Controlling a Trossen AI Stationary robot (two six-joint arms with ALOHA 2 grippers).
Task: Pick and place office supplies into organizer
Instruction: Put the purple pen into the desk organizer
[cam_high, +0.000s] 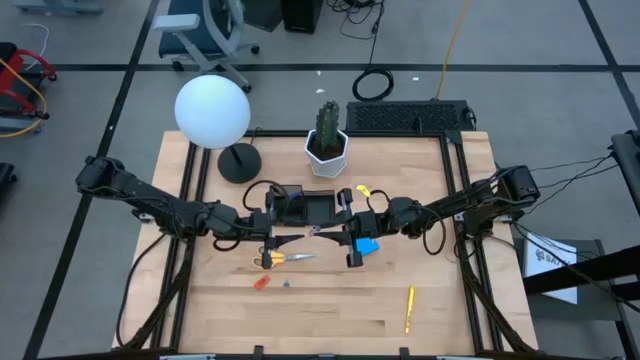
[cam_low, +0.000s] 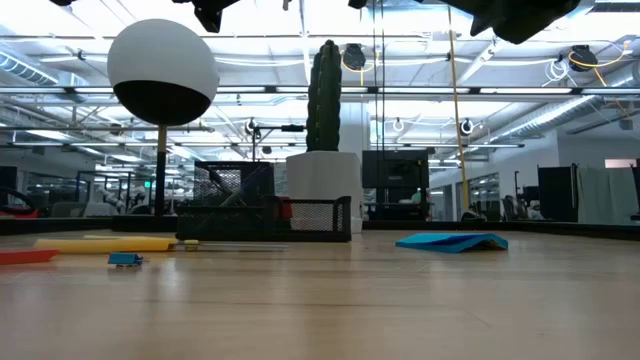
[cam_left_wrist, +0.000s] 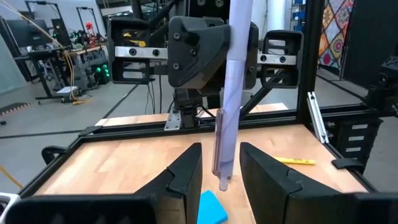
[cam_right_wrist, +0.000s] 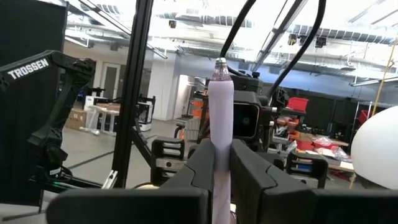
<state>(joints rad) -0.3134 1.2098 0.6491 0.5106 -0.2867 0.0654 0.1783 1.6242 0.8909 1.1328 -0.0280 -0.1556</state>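
High view: both arms meet just in front of the black organizer (cam_high: 318, 207). The right pincer (cam_right_wrist: 222, 163) is clamped on a purple pen (cam_right_wrist: 220, 124); the left pincer (cam_left_wrist: 221, 163) stands part open just short of it. Scissors (cam_high: 278, 258), sticky pad (cam_high: 368, 245), yellow pen (cam_high: 409, 308) and red piece (cam_high: 261, 283) lie loose on the table (cam_high: 330, 310).

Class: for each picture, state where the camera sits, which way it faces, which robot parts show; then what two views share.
High view: above the table, looking down; both arms, left gripper and right gripper meeting.
Low view: table-top height, looking across at the organizer; arm parts at top.
Left wrist view: left wrist, facing the right arm; own fingers apart just short of the purple pen.
Right wrist view: right wrist, facing the left arm; own fingers shut on it.
Both wrist views share the pen.
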